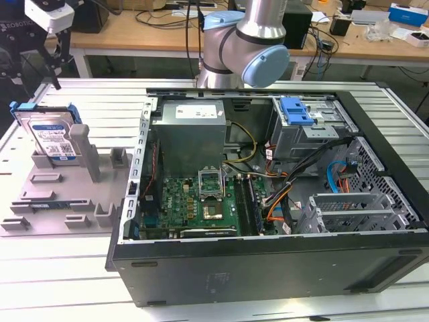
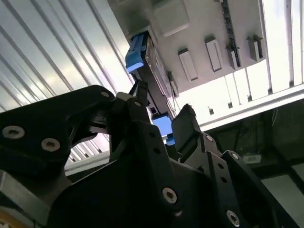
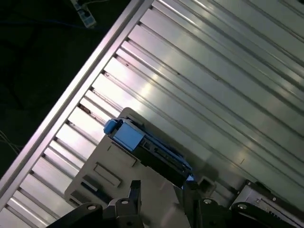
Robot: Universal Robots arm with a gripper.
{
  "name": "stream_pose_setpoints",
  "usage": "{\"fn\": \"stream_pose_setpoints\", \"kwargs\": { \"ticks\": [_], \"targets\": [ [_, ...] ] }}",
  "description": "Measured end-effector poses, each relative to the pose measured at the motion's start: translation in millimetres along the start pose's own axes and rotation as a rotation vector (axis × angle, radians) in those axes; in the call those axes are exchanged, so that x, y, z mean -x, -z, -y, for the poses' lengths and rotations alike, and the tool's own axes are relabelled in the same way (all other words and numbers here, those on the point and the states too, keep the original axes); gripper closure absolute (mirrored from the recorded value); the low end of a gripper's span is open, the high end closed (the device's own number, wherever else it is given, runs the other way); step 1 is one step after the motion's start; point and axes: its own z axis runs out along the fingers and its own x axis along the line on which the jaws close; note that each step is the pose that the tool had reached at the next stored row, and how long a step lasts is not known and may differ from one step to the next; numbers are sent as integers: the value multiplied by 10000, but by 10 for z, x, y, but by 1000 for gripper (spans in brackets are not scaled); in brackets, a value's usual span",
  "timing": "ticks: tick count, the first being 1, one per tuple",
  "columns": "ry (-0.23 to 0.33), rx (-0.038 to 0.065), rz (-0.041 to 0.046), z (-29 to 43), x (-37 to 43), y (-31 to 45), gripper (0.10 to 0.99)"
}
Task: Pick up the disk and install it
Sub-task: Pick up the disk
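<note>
Tabletop grey holder [image 1: 40, 201] cradles the disk [image 1: 52, 137] on edge.

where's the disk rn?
Exterior view's left: the disk stands on edge in the grey fixture plate, left of the open computer case.

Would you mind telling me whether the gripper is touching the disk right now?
Apart. The exterior view shows the gripper hanging above the disk, with ribbed table showing between its tips and the disk's blue upper edge.

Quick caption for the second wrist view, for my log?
Gripper, jaws open, lined up on the disk standing on edge in its grey holder.
</note>
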Motion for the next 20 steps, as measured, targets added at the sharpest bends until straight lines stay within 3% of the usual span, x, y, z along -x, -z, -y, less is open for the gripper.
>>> {"fn": "stream_pose_setpoints", "kwargs": {
  "ticks": [12,15,20],
  "targets": [
    [2711,-57,-113,1,0,-17,604],
    [3930,-83,-166,1,1,-29,604],
    [5199,-110,-218,2,1,-41,604]
  ]
}}
